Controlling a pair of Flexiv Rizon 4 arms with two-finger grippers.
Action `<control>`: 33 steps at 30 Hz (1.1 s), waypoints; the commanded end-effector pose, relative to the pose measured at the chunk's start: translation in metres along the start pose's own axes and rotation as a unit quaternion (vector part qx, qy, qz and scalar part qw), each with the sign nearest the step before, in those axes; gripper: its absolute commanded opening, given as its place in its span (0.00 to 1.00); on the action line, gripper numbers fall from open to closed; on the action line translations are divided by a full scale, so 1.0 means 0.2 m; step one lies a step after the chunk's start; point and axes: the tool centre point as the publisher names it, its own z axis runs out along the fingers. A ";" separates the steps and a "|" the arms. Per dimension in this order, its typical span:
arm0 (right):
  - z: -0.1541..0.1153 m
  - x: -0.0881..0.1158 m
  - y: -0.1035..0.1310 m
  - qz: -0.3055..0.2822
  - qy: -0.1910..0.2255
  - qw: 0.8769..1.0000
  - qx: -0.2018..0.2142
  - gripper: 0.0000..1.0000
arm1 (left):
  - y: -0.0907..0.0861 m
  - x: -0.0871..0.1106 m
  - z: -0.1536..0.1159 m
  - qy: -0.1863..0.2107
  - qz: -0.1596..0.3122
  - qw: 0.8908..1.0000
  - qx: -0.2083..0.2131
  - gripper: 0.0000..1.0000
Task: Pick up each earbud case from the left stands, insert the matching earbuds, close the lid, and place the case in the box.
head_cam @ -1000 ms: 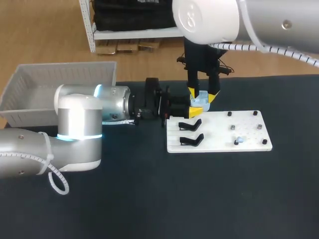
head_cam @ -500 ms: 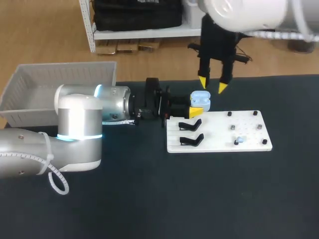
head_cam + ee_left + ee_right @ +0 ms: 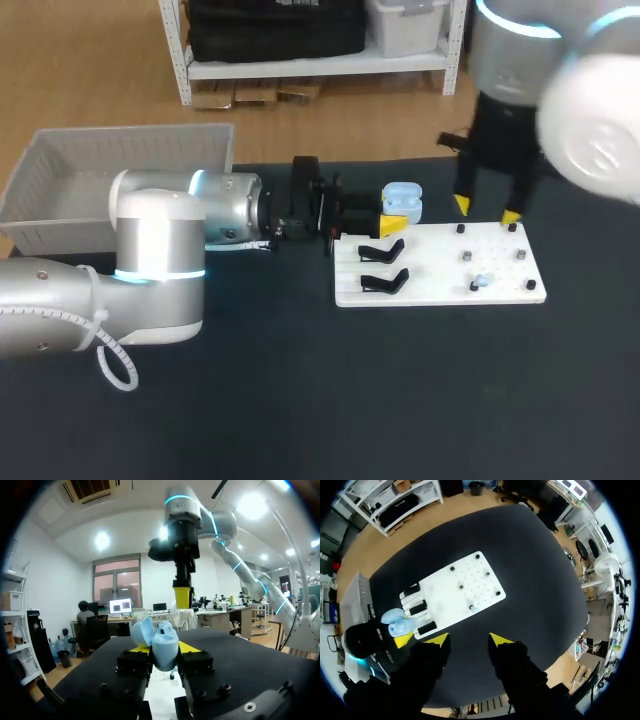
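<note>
The left gripper is clamped on the open-lidded earbud case, contents obscured. The right gripper is held spread beyond it.

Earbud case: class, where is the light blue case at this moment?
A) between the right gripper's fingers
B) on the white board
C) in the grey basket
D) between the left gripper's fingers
D: the left gripper clamps the earbud case from both sides, lid open.
</note>
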 end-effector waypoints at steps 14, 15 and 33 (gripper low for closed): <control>0.32 0.10 -0.10 -0.041 0.036 0.988 -0.144 0.48 | 0.00 0.01 0.00 -0.002 0.002 1.000 -0.002 0.00; 0.34 0.09 -0.11 -0.045 0.036 0.988 -0.140 0.48 | 0.00 0.01 0.00 -0.002 0.002 1.000 -0.002 0.00; 0.59 0.01 -0.09 -0.103 0.033 0.988 -0.107 0.47 | 0.00 0.01 0.00 -0.002 0.002 1.000 -0.002 0.00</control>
